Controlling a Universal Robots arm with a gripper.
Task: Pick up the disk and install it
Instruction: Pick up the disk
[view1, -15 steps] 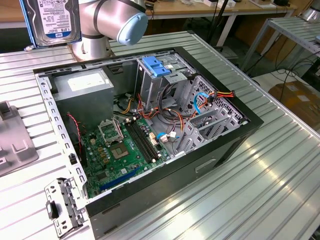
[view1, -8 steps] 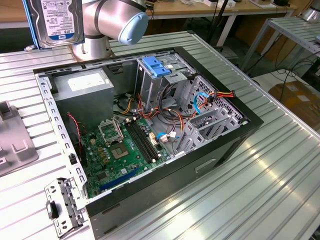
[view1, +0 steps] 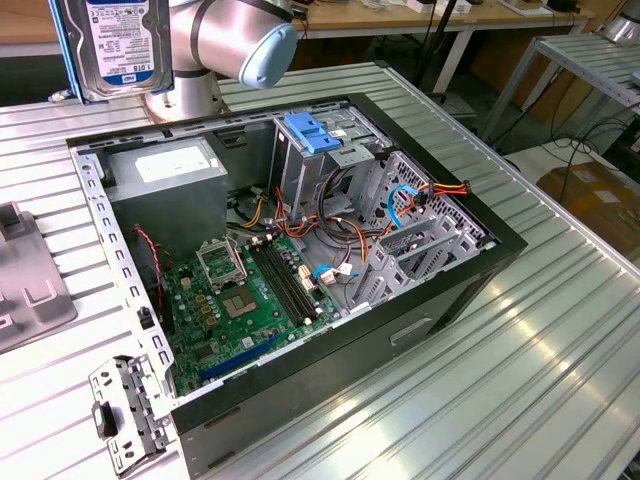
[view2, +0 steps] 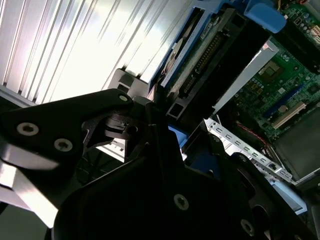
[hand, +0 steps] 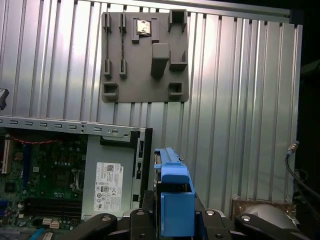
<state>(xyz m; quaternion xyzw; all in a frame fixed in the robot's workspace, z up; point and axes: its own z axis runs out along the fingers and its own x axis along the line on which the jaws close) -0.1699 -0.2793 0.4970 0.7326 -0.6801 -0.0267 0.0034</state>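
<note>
- Ribbed aluminium table (view1: 560, 360) carried an open PC case (view1: 470, 290) with its internals exposed.
- Exterior view's far left: grey fixture plate (view1: 25, 285) lay flat on the table, apart from the case.
- Upper left: the disk (view1: 115, 45) hung clear of the table, upright, label towards the camera, blue rail down its side, just beside the arm (view1: 240, 40).
- First wrist view: the gripper (hand: 174, 210) was clamped on the disk, a black finger on either side of its blue rail.
- Metal slot latch stood swung open on the case's rim at its front left corner.
- Inside the case, going right: power supply (view1: 170, 165), motherboard (view1: 250, 290), blue latch (view1: 312, 135) atop the drive cage (view1: 400, 215).
</note>
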